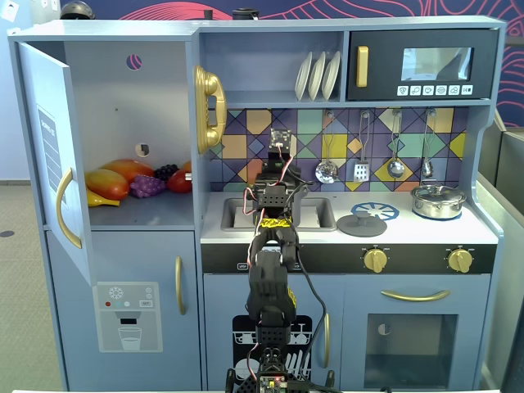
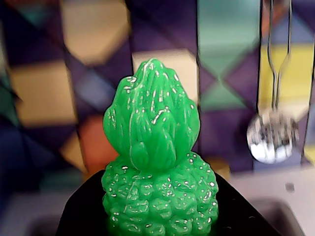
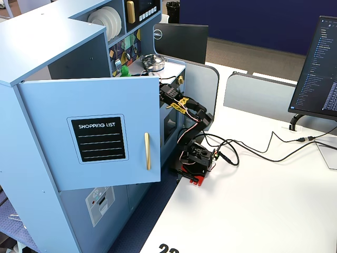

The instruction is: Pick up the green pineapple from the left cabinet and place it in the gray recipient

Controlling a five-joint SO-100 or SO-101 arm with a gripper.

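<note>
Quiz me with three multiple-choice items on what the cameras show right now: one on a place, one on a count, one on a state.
1. Where is the green pineapple?
A. On the floor of the left cabinet
B. In the claw, in front of the tiled backsplash
C. Inside the microwave

2. How many white plates stand on the upper shelf?
A. One
B. Three
C. Six

3. How is the door of the left cabinet?
A. Swung open
B. Shut
C. Taken off

Answers: B, the wrist view shows the pineapple upright in the claw with coloured tiles behind it. B, three plates stand side by side in a fixed view. A, both fixed views show the door swung wide, with fruit visible inside.
</note>
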